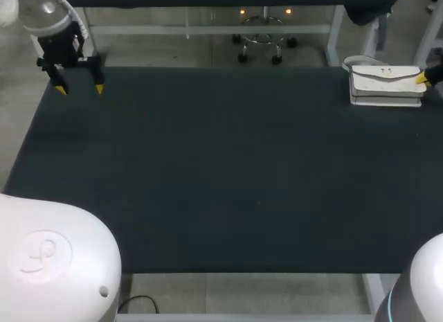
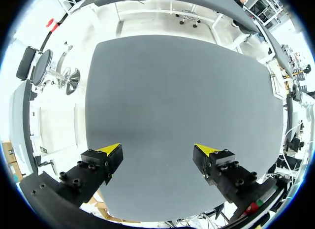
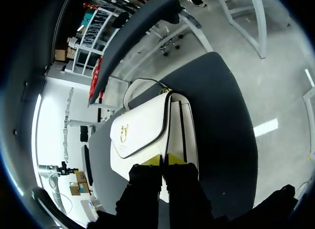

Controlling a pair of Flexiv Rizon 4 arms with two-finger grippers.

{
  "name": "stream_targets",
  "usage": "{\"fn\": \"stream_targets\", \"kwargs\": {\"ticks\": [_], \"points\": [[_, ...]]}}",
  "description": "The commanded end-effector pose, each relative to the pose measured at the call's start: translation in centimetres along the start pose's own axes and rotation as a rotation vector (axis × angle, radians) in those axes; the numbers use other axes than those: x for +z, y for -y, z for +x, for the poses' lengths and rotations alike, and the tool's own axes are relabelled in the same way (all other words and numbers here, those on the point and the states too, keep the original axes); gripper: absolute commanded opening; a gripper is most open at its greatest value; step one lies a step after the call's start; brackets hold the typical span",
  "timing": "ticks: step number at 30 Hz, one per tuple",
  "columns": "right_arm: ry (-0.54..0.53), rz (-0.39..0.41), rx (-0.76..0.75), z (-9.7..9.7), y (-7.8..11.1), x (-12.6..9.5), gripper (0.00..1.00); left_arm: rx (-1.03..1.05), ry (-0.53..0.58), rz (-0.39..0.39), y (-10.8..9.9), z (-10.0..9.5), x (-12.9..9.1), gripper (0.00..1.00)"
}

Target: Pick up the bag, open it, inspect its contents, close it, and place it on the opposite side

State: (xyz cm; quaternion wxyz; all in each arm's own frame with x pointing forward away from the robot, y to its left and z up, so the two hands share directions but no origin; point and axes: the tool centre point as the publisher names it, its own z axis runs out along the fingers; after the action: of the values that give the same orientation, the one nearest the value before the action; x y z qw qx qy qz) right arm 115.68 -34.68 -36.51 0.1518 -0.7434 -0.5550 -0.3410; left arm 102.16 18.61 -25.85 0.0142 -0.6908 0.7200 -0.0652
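Firstly, left arm (image 1: 59,48): hangs over the counter (image 1: 228,170) straight across from the bag (image 1: 384,83), well apart from it.
Left jaws: wide apart, with the yellow tips (image 2: 110,149) pointing down at bare surface and nothing between them.
Stretch between: dark counter runs from the left jaws all the way to the bag.
Bag: a small white flap handbag at the counter's far right corner, closed. It has a gold clasp (image 1: 385,71) on the flap and a thin strap (image 1: 356,61) looped on the counter just behind its left end.
Feel, as I judge it: light and half-stiff. The panels should hold their shape, but the flap hinges freely and the smooth skin may slip in a narrow pinch. The layered body could splay if lifted by one layer.
Where to hold: for the lift, across the whole body at one end, or by the strap. For opening, one side steadies the body while the other takes the flap's lower edge near the clasp.
Right jaws: at the bag's right end, standing close together with a tip on either side of a thin panel. They look clamped on the bag, though the hold seems shallow.
Risk: from such an end hold the bag may swing or tilt.
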Motion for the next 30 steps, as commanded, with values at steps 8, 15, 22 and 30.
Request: {"fn": "stream_targets", "kwargs": {"ticks": [8,15,22,30], "points": [[0.011,0.331,0.012,-2.1,-2.2,-0.2,0.00,-0.001,0.003,0.001,-0.1,0.1,0.0,1.00],[0.018,0.339,0.024,-3.0,-2.8,-0.2,0.00,-0.001,0.003,0.001,-0.1,0.1,0.0,1.00],[0.014,0.336,0.027,-3.2,-2.8,-0.5,0.47,-0.001,0.003,0.001,-0.1,0.1,0.0,1.00],[0.016,0.311,0.004,-2.0,-1.6,-1.8,1.00,-0.001,0.003,0.001,-0.1,0.1,0.0,1.00]]}}
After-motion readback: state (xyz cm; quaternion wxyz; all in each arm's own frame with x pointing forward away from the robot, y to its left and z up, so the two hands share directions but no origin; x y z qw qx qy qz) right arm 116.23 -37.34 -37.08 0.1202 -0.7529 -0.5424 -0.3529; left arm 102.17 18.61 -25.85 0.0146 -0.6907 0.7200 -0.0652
